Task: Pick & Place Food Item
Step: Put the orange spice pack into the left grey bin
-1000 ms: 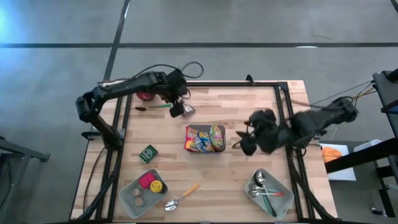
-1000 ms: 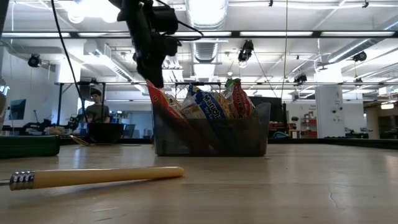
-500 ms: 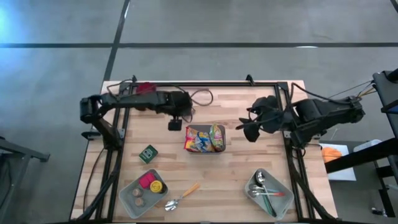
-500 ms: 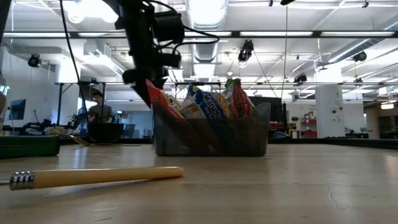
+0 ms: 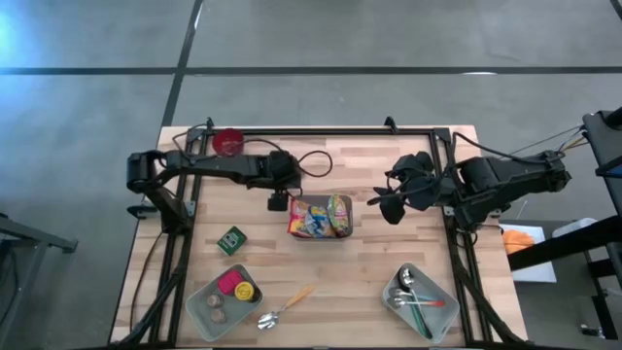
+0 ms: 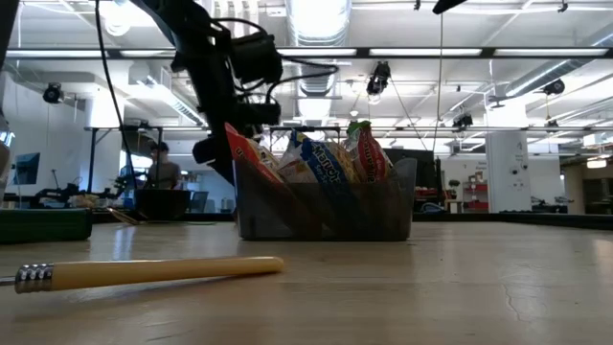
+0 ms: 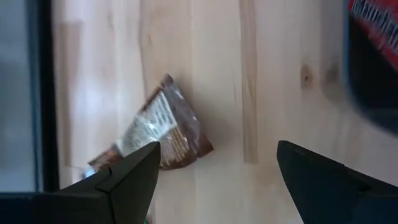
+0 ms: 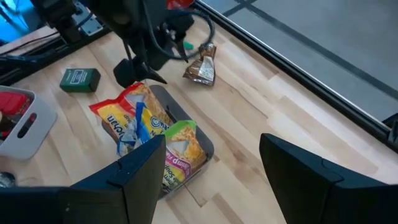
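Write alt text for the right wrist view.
A grey bin packed with snack packets sits on the wooden table, the left gripper hovering open beside it. A brown packet and green box lie nearby.

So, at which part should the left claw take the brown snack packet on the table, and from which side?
Probably across the narrow middle of the brown snack packet, coming straight down from above. It lies flat on the table, its crimped ends flaring wider, nothing touching it. The left claw is open and empty.
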